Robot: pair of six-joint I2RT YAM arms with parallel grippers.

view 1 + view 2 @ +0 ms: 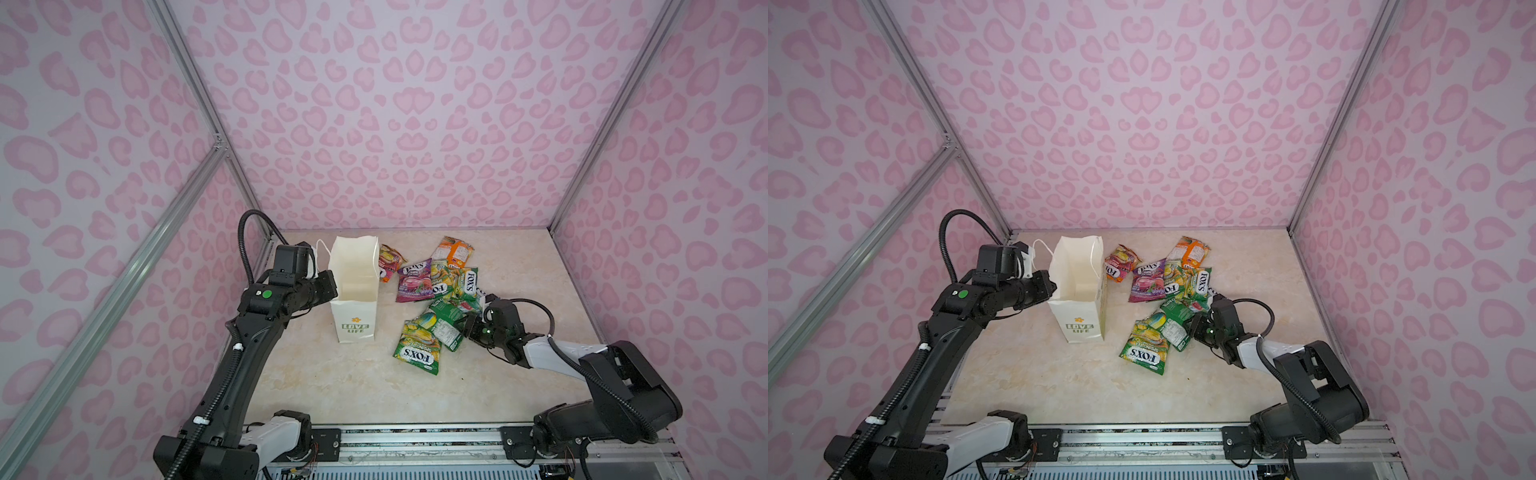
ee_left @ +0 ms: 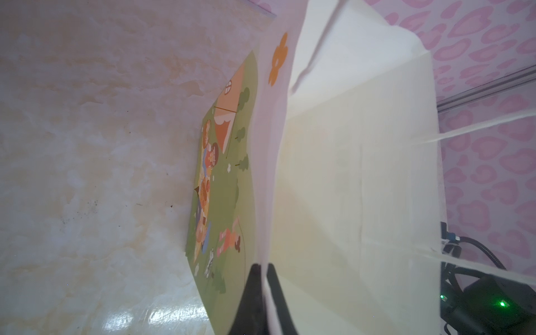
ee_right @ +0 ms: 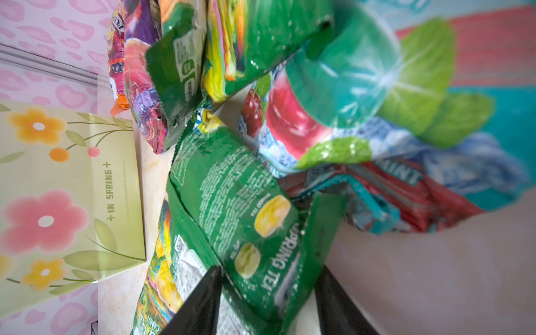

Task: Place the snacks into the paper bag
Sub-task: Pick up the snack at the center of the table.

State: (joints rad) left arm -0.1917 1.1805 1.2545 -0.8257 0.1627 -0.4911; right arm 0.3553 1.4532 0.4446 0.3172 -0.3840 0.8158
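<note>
Our left gripper is pinched tight on the top edge of the paper bag, which stands upright with its mouth open on the marble-patterned table. Our right gripper has its jaws partly apart, one on either side of a green Spring Tea packet. The other snacks lie overlapping on the table just beside the bag, with the orange packet farthest back.

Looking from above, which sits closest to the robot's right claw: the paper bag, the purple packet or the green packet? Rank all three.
1. Green packet, between the right gripper's jaws.
2. Purple packet, farther back and leftward.
3. Paper bag, across on the left.
</note>
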